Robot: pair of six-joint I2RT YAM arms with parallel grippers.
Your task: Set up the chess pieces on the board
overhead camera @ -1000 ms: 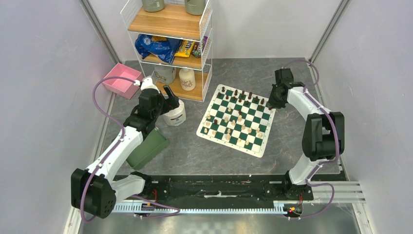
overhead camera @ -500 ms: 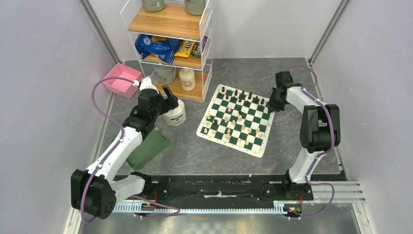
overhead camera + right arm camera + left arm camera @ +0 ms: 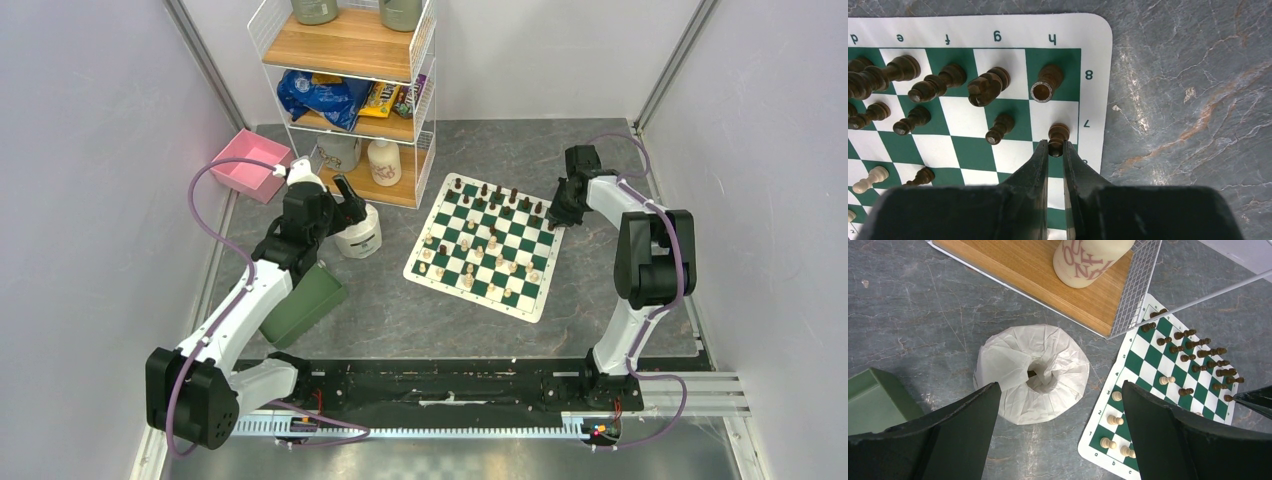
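Right now the right gripper has its two fingers pressed together on the head of a dark pawn. The pawn stands up straight at the very tips of the fingers. It is over the square marked h7, in the last column of the board, just beside the white edge. I cannot tell if its foot touches the square yet. I think this is the pawn's home spot, so the next move is to let go and lift straight up. A dark rook stands on the next square, just past the pawn, and a bump could tip it over.

The cream pieces sit on the near half of the board.

The left gripper is far from the board, so the right arm is nearer. Its fingers are spread wide and hold nothing. A white paper roll sits under it. A green bin is beside the roll; I cannot see inside it. A wire shelf holds a bottle.
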